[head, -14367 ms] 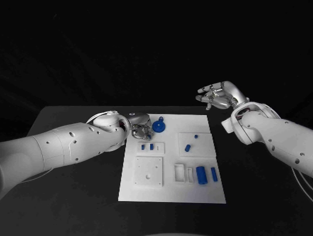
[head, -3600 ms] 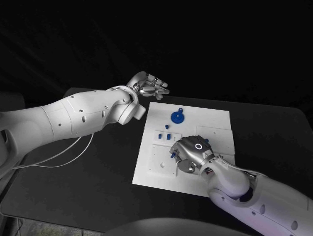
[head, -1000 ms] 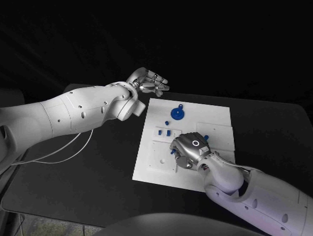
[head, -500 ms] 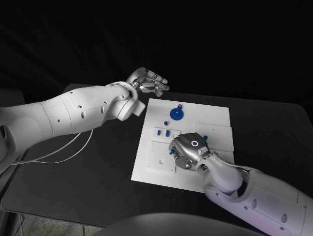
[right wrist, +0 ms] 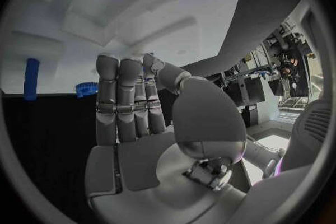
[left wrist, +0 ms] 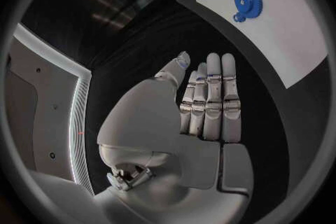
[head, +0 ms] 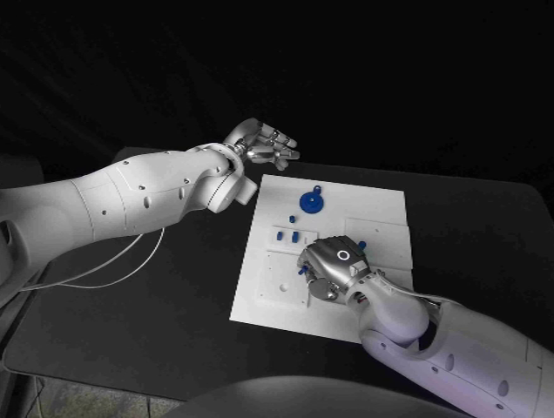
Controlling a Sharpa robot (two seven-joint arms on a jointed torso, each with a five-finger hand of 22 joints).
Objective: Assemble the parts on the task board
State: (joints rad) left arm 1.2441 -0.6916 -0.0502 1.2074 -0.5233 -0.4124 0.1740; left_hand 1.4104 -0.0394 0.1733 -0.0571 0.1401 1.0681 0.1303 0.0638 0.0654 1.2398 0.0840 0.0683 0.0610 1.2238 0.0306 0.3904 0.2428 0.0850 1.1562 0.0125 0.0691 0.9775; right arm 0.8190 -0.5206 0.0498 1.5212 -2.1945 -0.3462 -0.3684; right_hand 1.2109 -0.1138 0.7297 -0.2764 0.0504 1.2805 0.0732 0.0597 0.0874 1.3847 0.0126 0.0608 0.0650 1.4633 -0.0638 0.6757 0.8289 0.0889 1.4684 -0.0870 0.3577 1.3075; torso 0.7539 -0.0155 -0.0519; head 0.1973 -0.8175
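the left hand [head: 260, 145] is held up off the table beyond the far left corner of the task board [head: 378, 205], well apart from the parts; in the left wrist view [left wrist: 203, 106] its fingers are seen straight, close together and holding nothing. the white board is seen lying in the middle of the black table [head: 164, 305]. a blue gear [head: 311, 201] with a small blue knob beside it is placed near the board's far edge, and two small blue pegs [head: 287, 233] are seated just nearer. the right hand [head: 331, 270] is held above the board's middle, fingers curled over it; whether a part is held cannot be told. compared with half a second earlier, nothing is seen to have moved.
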